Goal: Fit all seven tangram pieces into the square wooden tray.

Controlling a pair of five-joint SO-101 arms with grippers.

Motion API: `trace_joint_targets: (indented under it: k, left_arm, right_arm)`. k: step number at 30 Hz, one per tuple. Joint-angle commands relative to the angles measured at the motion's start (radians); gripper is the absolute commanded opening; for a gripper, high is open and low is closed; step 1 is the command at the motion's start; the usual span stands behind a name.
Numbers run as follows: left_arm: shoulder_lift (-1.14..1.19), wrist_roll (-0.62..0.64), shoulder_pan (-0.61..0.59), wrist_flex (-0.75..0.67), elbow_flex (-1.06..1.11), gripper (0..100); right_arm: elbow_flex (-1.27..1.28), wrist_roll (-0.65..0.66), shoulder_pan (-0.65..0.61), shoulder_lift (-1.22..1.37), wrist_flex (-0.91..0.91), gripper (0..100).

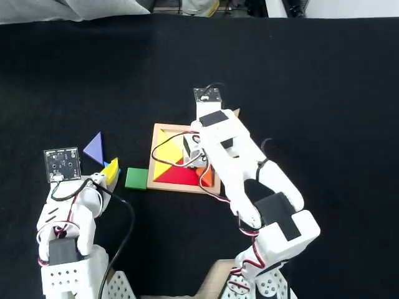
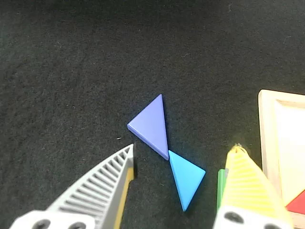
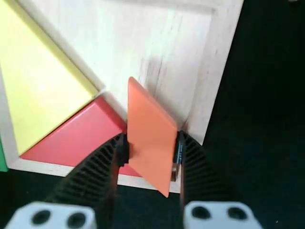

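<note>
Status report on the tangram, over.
Right claw shut on orange parallelogram over tray. Left claw open by purple triangle, blue triangle. Green square outside tray. Nothing blocking.

Bright even light, faint soft shadows, tray (image 2: 290, 136) washed pale

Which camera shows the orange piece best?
The right wrist view: the orange piece stands clamped in the right end effector over the tray. The high view gives an orange sliver under that arm; the left wrist view faces the purple triangle and blue triangle.
</note>
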Motion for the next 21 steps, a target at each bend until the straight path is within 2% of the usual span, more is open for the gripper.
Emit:
trace_joint_targets:
  k: [1,6,11,21]
  left_arm:
    - [-0.011,-0.006,-0.002,-0.002,0.016,30]
    - [-0.011,-0.006,-0.002,-0.002,0.016,30]
    - [-0.011,-0.006,-0.002,-0.002,0.016,30]
    - [-0.011,-0.006,-0.002,-0.002,0.016,30]
  right_arm:
    - [-0.005,0.008,0.044,-0.059,-0.028,11.6]
    - [-0.005,0.014,0.048,-0.059,-0.044,12.0]
    - [-0.005,0.080,-0.008,-0.058,-0.037,20.5]
    - [-0.028,0.100,-0.005,-0.064,-0.028,20.4]
